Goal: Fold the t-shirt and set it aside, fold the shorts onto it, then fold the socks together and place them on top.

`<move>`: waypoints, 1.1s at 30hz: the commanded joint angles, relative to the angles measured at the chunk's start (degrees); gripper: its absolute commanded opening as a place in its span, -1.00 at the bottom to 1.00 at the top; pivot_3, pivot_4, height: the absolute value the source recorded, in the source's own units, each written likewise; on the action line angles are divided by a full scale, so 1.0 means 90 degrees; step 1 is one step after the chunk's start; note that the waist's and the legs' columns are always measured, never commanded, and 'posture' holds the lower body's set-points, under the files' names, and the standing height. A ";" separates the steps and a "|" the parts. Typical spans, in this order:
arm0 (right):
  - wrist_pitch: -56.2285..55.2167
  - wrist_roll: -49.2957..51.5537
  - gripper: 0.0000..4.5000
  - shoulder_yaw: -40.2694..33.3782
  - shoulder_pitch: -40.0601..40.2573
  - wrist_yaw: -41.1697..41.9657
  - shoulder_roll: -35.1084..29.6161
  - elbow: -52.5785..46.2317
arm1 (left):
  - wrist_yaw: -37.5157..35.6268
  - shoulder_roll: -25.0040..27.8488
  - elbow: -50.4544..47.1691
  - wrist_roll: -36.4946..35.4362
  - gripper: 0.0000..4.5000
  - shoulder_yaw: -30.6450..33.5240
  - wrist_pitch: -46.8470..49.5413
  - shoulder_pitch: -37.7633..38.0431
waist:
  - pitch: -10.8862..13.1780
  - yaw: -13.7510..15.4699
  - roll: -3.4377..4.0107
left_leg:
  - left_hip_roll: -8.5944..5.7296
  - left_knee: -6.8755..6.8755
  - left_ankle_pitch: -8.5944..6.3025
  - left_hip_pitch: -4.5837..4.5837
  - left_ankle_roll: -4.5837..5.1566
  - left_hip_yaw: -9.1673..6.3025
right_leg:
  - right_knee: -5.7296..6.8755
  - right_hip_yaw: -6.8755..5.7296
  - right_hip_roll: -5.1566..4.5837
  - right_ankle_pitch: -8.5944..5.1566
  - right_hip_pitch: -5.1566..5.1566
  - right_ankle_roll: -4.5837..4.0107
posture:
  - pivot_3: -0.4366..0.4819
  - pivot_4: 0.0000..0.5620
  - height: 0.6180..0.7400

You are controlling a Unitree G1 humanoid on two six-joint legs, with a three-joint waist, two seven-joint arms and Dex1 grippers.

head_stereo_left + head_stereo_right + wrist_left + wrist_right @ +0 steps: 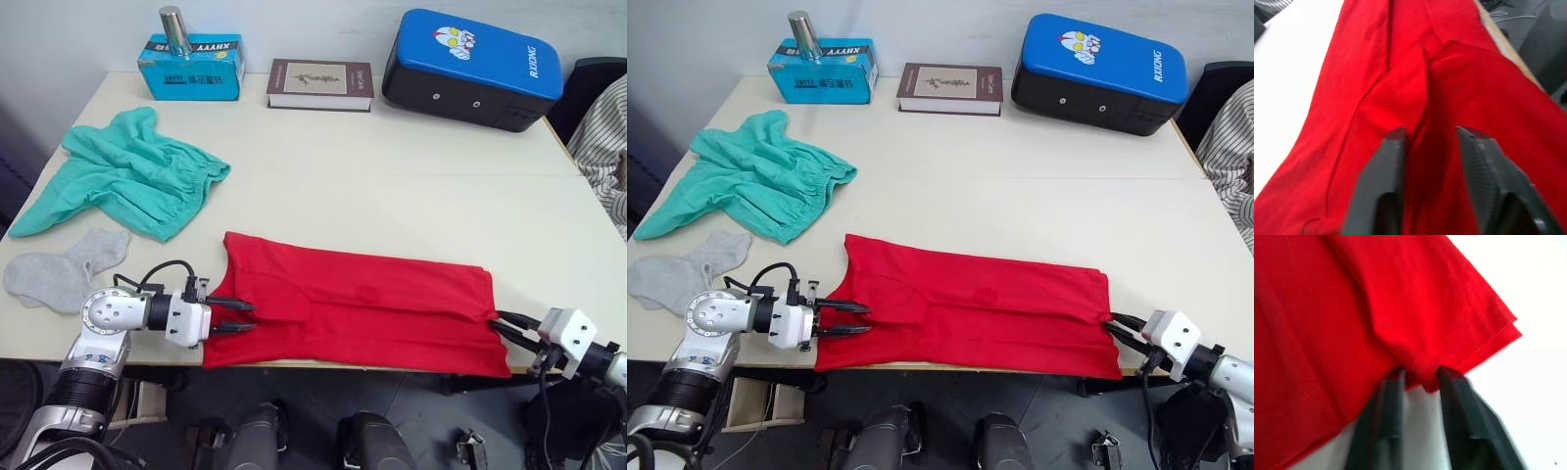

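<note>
Grippers, two: left gripper (237,317) parted over one t-shirt's (362,311) end, right gripper (1419,382) pinching its opposite end. One shorts (127,178) and two socks (65,269) lie beyond the t-shirt's left end.

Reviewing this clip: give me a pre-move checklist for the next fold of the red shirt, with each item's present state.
1. Right gripper has cloth: ok, the t-shirt edge is bunched between its fingers.
2. Left gripper has cloth: cannot tell; its fingers straddle a ridge of the shirt but look apart.
3. Shirt already folded lengthwise: ok, it lies as a long band along the table near edge.
4. Shorts clear of the fold path: ok, apart from the shirt.
5. Socks clear: ok, beside the left arm, not touching the shirt.
</note>
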 commanded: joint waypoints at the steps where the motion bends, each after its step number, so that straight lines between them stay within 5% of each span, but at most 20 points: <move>1: 0.0760 0.0348 -0.01 -0.0245 0.0360 0.0428 -0.0488 -0.0321 | -0.0146 0.0382 -0.0638 -0.0674 0.24 0.0224 0.1141 0.0182 | 0.0000 0.0000 0.0000 | 0.0000 -0.0001 0.0000 0.0001 0.0001 0.0000 | 0.0000 0.0001 -0.0001 0.0000 0.0001 0.0000 | -0.05 -0.47 1.00; 3: 0.1643 0.0764 0.30 -0.0517 0.0660 0.0671 -0.0855 -0.0655 | -0.0067 0.0688 -0.1135 -0.1276 0.52 0.0436 0.2463 0.0328 | 0.0000 0.0007 0.0001 | 0.0000 -0.0002 -0.0002 0.0000 0.0003 -0.0001 | 0.0000 0.0001 -0.0001 0.0000 0.0000 0.0000 | -0.05 -0.47 1.00; 5: 0.2260 0.1104 0.31 -0.0773 0.0826 0.0827 -0.1070 -0.0873 | 0.0071 0.0915 -0.1518 -0.1858 0.81 0.0645 0.3638 0.0398 | 0.0001 0.0007 0.0001 | 0.0000 -0.0007 -0.0005 -0.0001 0.0008 -0.0010 | -0.0003 0.0000 -0.0002 0.0000 0.0002 0.0000 | -0.05 -0.47 1.00; 9: 0.2974 0.1485 -0.13 -0.1120 0.0642 0.0780 -0.1126 -0.1187 | 0.0538 0.0952 -0.1815 -0.2889 0.48 0.1118 0.5589 0.0151 | -0.0001 -0.0005 0.0004 | 0.0003 -0.0008 -0.0020 -0.0001 0.0035 -0.0011 | -0.0013 0.0003 -0.0002 -0.0001 0.0006 -0.0002 | -0.05 -0.47 1.00; 14: 0.3083 0.1380 -0.92 -0.0587 -0.0314 -0.0088 -0.0255 -0.1968 | 0.1820 0.0009 -0.1342 -0.1721 -0.24 0.0658 0.5709 -0.0750 | -0.0004 0.0005 -0.0001 | 0.0000 -0.0006 -0.0013 -0.0001 0.0028 -0.0011 | -0.0016 0.0003 0.0001 -0.0003 0.0007 -0.0004 | -0.05 -0.47 1.00; 19: 0.2644 0.0595 -1.00 0.0094 -0.0967 -0.1237 0.0874 -0.2207 | 0.2293 -0.0714 -0.1181 -0.0818 -0.96 0.0150 0.5423 -0.0977 | -0.0003 0.0020 -0.0003 | -0.0007 -0.0001 0.0007 -0.0013 -0.0007 -0.0006 | 0.0010 0.0004 0.0002 0.0001 -0.0014 0.0003 | -0.05 -0.47 1.00; 25: 0.2008 -0.0328 -1.00 0.0806 -0.0819 -0.1902 0.1618 -0.2219 | 0.1513 -0.0616 -0.1490 -0.0281 -0.98 -0.0329 0.4612 -0.0291 | -0.0003 0.0002 -0.0002 | -0.0004 -0.0008 0.0007 -0.0014 -0.0016 -0.0006 | 0.0009 0.0004 0.0004 0.0002 -0.0017 0.0005 | -0.05 -0.47 1.00; 33: 0.1457 -0.0383 -1.00 0.0352 -0.0563 -0.2241 0.1536 -0.1463 | 0.1037 0.0148 -0.1642 -0.0279 -0.98 0.0049 0.4575 0.0639 | -0.0007 -0.0001 0.0004 | -0.0002 -0.0013 0.0006 -0.0006 -0.0013 -0.0006 | -0.0005 0.0010 0.0002 -0.0001 -0.0008 -0.0001 | -0.05 -0.47 1.00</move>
